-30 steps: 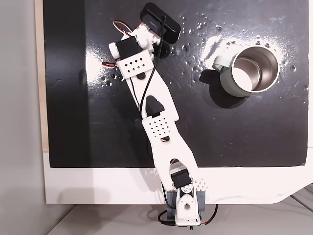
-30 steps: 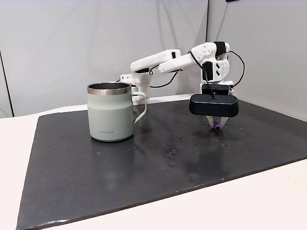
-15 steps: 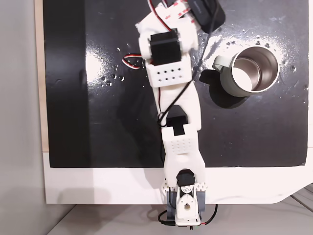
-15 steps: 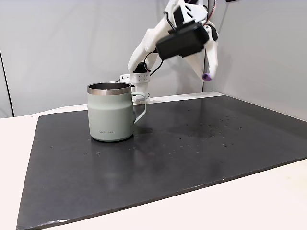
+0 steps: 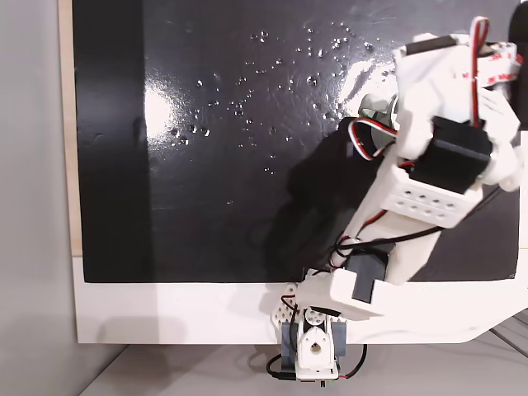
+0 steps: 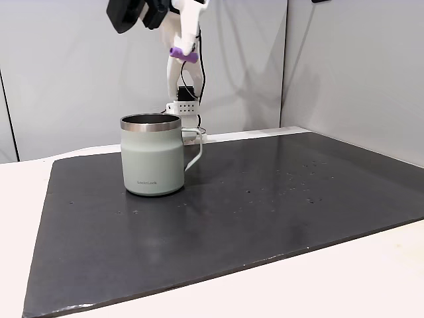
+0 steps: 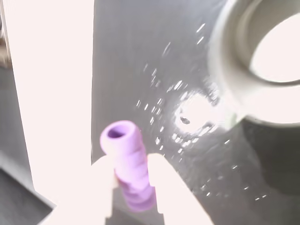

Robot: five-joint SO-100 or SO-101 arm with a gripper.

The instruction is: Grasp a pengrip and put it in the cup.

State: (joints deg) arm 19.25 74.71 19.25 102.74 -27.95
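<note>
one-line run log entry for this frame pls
phase: carry | gripper: shut on small purple ribbed pengrip, raised above mug height | pale grey-green steel-lined mug: upright on black mat | pengrip not yet in mug

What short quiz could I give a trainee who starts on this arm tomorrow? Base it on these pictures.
1. True or false: the pengrip lies on the mat.
2. What is inside the cup, going by the wrist view? A) nothing visible B) a pen C) water
3. Fill in: in the side fixed view the gripper is held ____ the cup's rim.

Key
1. False: the closed jaws hold it in the air.
2. A: the part of the steel interior in view holds nothing.
3. Above, and towards the handle side.
</note>
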